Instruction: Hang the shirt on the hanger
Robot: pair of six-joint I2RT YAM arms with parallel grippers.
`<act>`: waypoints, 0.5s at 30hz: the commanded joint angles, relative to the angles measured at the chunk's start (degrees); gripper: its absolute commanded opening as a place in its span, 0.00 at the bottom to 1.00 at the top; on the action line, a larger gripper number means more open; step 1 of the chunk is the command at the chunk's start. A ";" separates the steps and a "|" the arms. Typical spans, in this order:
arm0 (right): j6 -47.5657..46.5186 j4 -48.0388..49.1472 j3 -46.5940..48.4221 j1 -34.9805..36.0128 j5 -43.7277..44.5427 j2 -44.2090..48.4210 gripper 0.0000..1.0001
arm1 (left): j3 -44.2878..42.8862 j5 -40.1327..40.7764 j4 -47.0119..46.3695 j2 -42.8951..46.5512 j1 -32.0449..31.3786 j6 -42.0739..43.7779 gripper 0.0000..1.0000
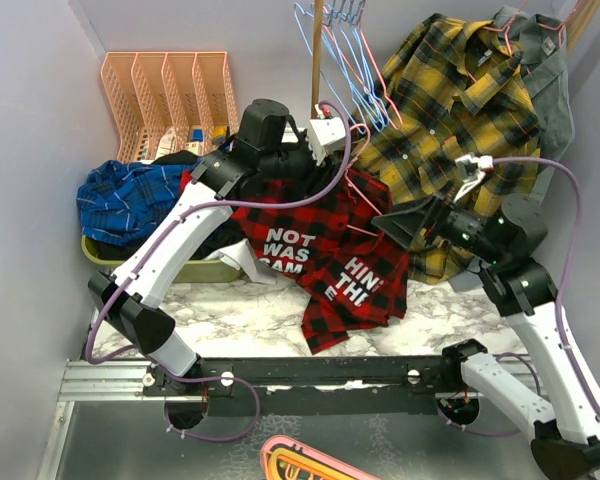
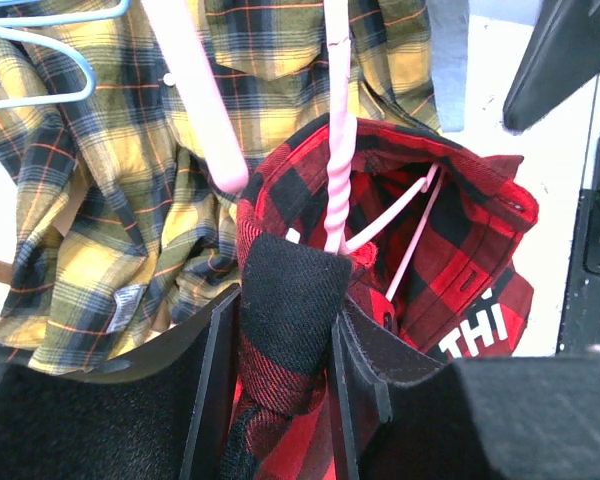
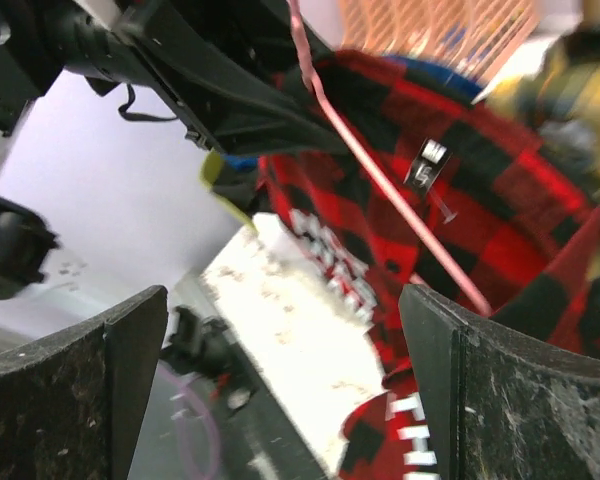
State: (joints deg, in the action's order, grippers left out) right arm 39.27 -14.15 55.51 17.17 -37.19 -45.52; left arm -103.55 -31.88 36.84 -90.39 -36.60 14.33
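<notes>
shirt [image 1: 352, 292] back reads "not was"

Light: bright, even, diffuse; no glare.
Shadows: soft, beneath the shirt [image 1: 330, 270] on the table [image 1: 250, 310]; near edge dimmer.
Top view: sharp throughout.
Left wrist view: shirt crisp; left gripper [image 2: 285, 330] underexposed, near black.
Right wrist view: blurred overall; orange basket [image 3: 440, 30] and right edge smeared; right gripper [image 3: 280, 330] dark, grainy.

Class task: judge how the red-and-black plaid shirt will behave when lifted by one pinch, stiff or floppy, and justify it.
Likely floppy: the shirt drapes in folds below the left end effector. Probably light, since one pinch of bunched cloth holds its upper part up. It may slide along the thin hanger.
</notes>
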 commanded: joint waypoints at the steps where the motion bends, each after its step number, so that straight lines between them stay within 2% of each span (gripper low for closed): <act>1: -18.58 -2.25 -0.05 0.15 17.86 5.25 0.99 | 1.58 2.35 -3.21 0.82 0.06 3.16 0.00; 4: -25.14 3.42 -7.55 0.15 31.21 6.26 0.99 | 3.41 3.20 -2.82 2.10 0.12 4.75 0.00; 7: -26.22 13.84 -15.71 -0.25 33.31 4.02 0.99 | 5.11 3.54 -2.11 3.56 0.11 6.00 0.00; 9: -24.11 23.47 -21.25 -1.85 28.35 4.87 0.99 | 6.26 3.79 -1.83 4.55 0.09 6.97 0.00; 12: -21.48 38.56 -28.04 -6.02 14.45 7.94 1.00 | 7.97 3.85 -1.31 6.05 0.04 8.57 0.00; 15: -19.06 48.04 -32.56 -9.97 3.65 7.95 1.00 | 8.53 3.46 -0.29 7.03 0.04 10.48 0.00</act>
State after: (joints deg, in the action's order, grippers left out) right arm 17.98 9.91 26.20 11.38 -18.09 -40.10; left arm -95.15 -28.67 36.49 -87.61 -36.60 21.12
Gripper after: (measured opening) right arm 0.994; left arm 0.379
